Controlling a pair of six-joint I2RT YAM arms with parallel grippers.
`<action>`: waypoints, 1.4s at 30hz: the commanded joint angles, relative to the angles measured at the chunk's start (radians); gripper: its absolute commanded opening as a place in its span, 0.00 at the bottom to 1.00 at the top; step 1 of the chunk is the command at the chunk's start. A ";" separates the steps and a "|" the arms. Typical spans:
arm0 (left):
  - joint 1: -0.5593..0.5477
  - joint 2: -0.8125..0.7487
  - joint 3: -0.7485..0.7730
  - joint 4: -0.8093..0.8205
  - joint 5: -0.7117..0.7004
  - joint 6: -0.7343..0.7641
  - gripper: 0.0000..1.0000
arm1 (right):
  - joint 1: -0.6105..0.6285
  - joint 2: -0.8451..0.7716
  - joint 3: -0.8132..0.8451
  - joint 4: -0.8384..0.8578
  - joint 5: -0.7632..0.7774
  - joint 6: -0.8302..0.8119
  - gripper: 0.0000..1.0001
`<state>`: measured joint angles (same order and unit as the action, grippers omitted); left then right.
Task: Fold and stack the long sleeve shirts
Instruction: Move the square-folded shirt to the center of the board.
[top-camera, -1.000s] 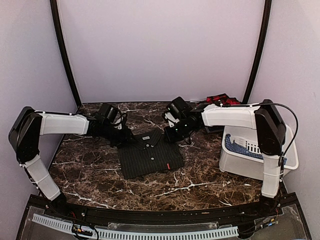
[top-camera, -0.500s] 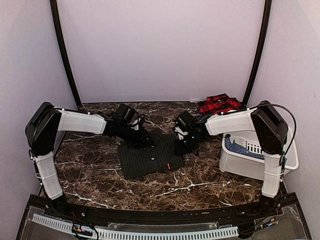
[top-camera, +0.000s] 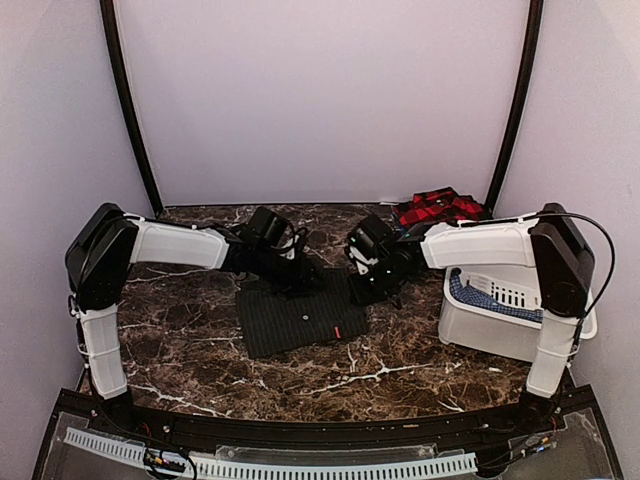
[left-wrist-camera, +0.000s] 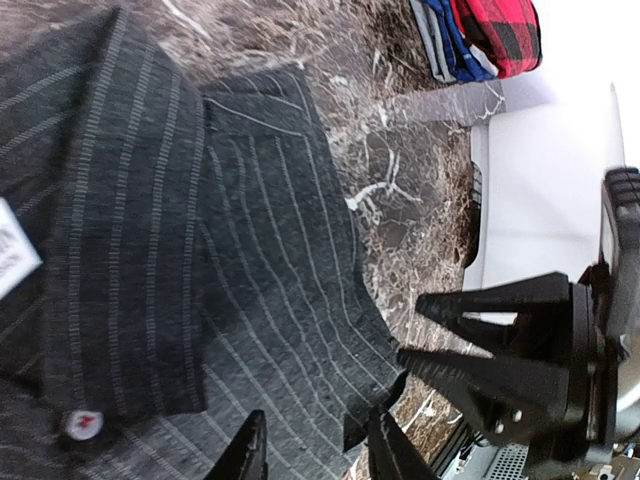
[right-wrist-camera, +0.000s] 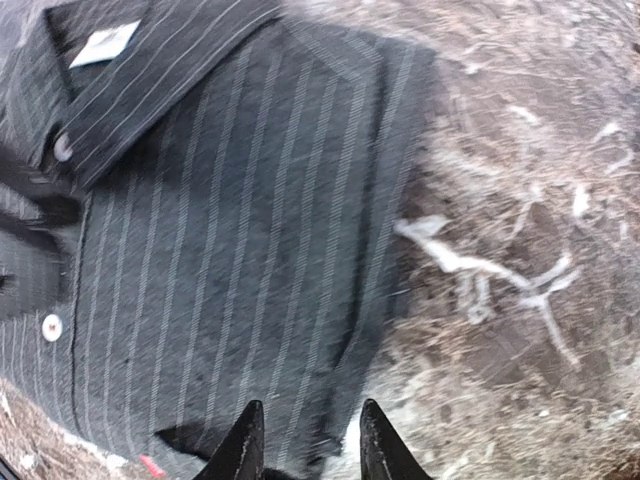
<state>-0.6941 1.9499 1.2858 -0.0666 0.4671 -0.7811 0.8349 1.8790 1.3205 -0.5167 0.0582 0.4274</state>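
Left gripper (left-wrist-camera: 315, 452): jaws part-open, astride an edge of the charcoal pinstripe shirt (top-camera: 300, 320); no clamp on the cloth seen. Right gripper (right-wrist-camera: 305, 442): likewise part-open, over the shirt's right edge. Shirt lies folded flat at centre of the top view on the marble table (top-camera: 180, 350). Plaid shirt (top-camera: 435, 208) sits upper right, behind the white bin (top-camera: 500, 335).

Soft, even lighting; right wrist view shows the charcoal shirt (right-wrist-camera: 230, 220) blurred.
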 joint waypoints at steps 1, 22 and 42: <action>-0.023 0.034 0.040 0.047 0.024 -0.039 0.32 | 0.033 -0.022 -0.045 0.003 -0.017 -0.001 0.30; -0.007 0.030 -0.088 0.018 -0.041 0.025 0.33 | 0.068 -0.074 -0.100 0.009 -0.027 0.019 0.40; 0.240 -0.330 -0.517 -0.150 -0.119 0.290 0.32 | -0.132 0.040 0.208 -0.052 0.100 -0.136 0.56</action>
<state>-0.4789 1.6749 0.8238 -0.0780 0.4103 -0.5682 0.7372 1.8687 1.4841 -0.5377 0.1108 0.3405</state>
